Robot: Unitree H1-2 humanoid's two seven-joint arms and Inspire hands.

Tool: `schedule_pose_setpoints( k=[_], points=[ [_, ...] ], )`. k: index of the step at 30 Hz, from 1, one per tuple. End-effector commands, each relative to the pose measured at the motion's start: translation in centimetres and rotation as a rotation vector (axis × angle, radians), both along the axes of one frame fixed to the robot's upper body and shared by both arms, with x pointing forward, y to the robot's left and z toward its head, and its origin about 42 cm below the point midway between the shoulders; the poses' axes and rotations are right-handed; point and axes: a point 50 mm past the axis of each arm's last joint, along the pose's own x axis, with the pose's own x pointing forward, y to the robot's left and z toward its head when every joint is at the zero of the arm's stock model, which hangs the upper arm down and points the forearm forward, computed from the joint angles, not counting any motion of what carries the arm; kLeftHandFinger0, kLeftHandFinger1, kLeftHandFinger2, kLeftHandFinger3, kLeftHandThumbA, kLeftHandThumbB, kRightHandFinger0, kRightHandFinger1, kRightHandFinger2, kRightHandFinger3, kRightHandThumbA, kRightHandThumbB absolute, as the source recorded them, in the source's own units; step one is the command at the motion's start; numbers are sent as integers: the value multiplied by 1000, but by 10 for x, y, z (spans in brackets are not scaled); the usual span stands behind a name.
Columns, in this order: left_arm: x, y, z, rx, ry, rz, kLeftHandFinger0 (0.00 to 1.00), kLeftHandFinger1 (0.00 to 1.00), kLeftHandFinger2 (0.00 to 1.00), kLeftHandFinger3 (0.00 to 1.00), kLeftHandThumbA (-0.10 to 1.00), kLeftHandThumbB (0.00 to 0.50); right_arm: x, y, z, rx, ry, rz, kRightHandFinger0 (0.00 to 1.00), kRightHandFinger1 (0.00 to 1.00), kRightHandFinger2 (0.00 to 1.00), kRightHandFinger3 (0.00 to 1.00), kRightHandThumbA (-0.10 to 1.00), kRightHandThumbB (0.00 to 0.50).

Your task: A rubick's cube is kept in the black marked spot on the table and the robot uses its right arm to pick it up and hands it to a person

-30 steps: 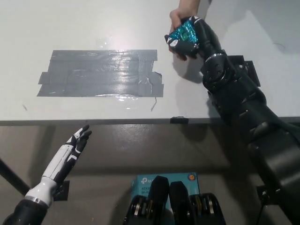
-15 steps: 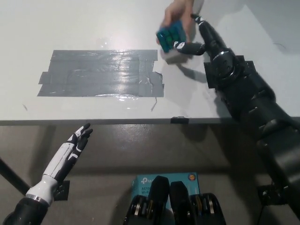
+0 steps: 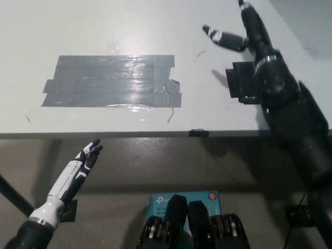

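Resting below the near edge of the white table [image 3: 104,21], the white left hand [image 3: 85,158] hangs with its fingers spread loosely and nothing in them, down and left of the grey-black taped patch [image 3: 111,81] that marks the cube's spot. That patch, wrinkled and shiny with glare, lies bare; no Rubik's cube shows on it or anywhere else in view, so I cannot say where the cube is. To the right of the patch and further back, the black right hand [image 3: 231,37] is raised over the table with its fingers apart and empty. A small black square of tape [image 3: 239,83] sits on the table just under the arm. Judging by the bare patch and the empty hand, the handover looks done, and the next move calls for drawing the right arm back to rest. The upper fingers of the right hand are cut off by the top edge, and no person is visible.
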Motion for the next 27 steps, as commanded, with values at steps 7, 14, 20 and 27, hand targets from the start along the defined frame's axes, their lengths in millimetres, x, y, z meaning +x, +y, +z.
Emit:
schedule_pose_setpoints(
  k=[7,14,20,27],
  points=[
    [-23,4,-20,21,24,0,1000,1000,1000,1000,1000,321,-231,-63,46,155,-614,145,1000,1000,1000,1000,850,307],
    [-29,0,-28,32,44,5,1000,1000,1000,1000,1000,303,-277,-71,20,222,-581,159,1000,1000,1000,1000,827,260],
    [-38,4,-37,32,58,-6,1000,1000,1000,1000,1000,287,-291,-72,-26,282,-475,100,1000,1000,1000,1000,827,248],
    [-43,4,-39,35,64,-13,1000,1000,1000,1000,1000,281,-265,-83,-118,387,-229,-44,1000,1000,1000,1000,764,174]
  ],
)
